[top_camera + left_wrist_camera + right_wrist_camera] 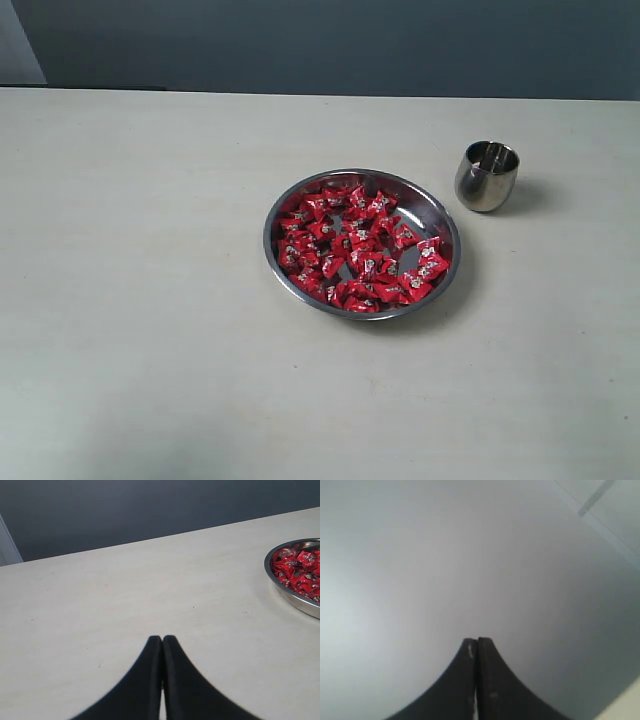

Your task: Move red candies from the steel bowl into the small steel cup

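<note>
The steel bowl (445, 222) sits mid-table, wide and shallow, with many red candies (355, 248) heaped in it. Behind it to the right stands the small steel cup (487, 176), upright. Neither arm shows in the exterior view. In the left wrist view my left gripper (162, 639) is shut with nothing between its black fingers, over bare table, and the steel bowl's rim (270, 572) with red candies (300, 572) lies off to one side. My right gripper (477, 641) is shut and empty, seen against a plain grey wall.
The pale table (150, 250) runs wide around the bowl and cup. A dark grey wall (350, 45) stands behind its far edge. A white panel edge (7, 545) shows at the side of the left wrist view.
</note>
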You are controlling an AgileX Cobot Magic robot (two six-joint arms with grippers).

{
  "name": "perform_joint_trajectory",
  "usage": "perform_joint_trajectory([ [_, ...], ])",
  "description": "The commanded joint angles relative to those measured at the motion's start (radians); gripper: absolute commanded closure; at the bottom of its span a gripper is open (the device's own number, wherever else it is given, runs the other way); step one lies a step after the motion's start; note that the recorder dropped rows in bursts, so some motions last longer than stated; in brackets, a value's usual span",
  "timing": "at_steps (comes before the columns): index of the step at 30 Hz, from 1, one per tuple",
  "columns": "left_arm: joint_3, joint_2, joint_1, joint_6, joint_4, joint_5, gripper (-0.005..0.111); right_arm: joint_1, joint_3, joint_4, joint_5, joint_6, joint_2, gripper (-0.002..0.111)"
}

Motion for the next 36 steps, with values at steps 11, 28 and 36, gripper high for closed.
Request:
perform_joint_trajectory([
  [11, -0.001, -0.004, -0.003, -0.006, -0.001, -0.006, 0.106, 0.032, -0.874, -1.366, 0.068, 0.647, 0.878, 0.109],
  [28, -0.001, -0.004, -0.003, -0.006, -0.001, -0.006, 0.106, 0.085, -1.262, -1.84, 0.359, 0.899, 1.599, 0.109],
  [36, -0.001, -0.004, -0.003, -0.006, -0.001, -0.006, 0.106, 0.085, -1.198, -1.282, 0.794, 0.269, 1.67, 0.109],
])
